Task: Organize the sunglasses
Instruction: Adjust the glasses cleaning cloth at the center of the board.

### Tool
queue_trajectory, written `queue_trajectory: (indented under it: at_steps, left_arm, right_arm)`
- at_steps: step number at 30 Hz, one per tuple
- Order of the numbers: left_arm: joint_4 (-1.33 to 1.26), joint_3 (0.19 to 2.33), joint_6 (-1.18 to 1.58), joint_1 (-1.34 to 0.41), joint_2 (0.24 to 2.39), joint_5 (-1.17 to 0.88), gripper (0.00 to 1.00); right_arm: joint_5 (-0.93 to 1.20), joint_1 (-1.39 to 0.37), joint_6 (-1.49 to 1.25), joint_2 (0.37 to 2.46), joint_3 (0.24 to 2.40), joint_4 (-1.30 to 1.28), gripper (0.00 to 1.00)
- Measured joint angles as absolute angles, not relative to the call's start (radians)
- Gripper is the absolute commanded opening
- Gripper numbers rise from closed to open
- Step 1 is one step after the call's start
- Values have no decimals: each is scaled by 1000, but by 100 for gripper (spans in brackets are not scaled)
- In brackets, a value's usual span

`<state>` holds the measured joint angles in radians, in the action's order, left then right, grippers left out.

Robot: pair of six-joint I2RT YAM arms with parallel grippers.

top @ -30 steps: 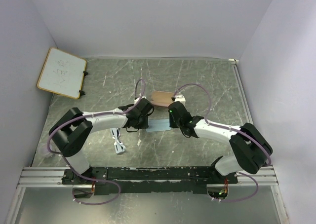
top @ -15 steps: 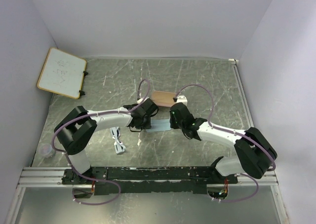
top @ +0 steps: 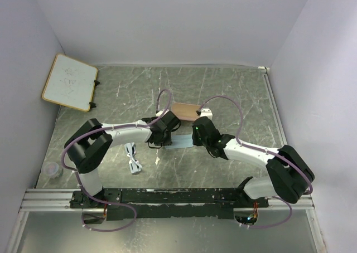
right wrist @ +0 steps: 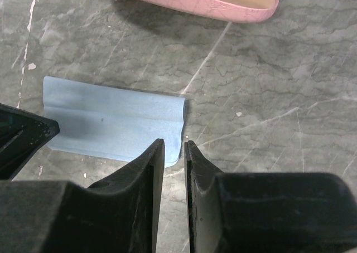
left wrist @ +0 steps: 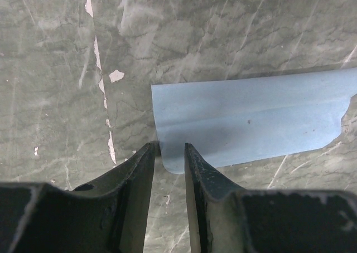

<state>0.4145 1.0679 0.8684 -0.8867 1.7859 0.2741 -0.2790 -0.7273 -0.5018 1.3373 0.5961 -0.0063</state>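
Sunglasses are spotted just near-side of the left arm, long axis near-to-far, so that arm's closer. Left gripper & right gripper: jaws part open at cloth corners, actual pinch can't be told tbh.

matt blue cloth, crackled pink case, scuffed marbled tabletop

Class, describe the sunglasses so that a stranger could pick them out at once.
Start at the dark marbled table and find the left arm. Just on the near side of its forearm lie the sunglasses: thin white loops, unlike the flat blue cloth or tan-pink case.
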Motion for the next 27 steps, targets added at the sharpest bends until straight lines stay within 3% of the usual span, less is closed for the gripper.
queue_trajectory:
  at_steps: [27]
  left_arm:
    - [423,1093,868,-887,1810,277,16]
  right_arm:
    - [-280,-714,-513,1329,592,-5,21]
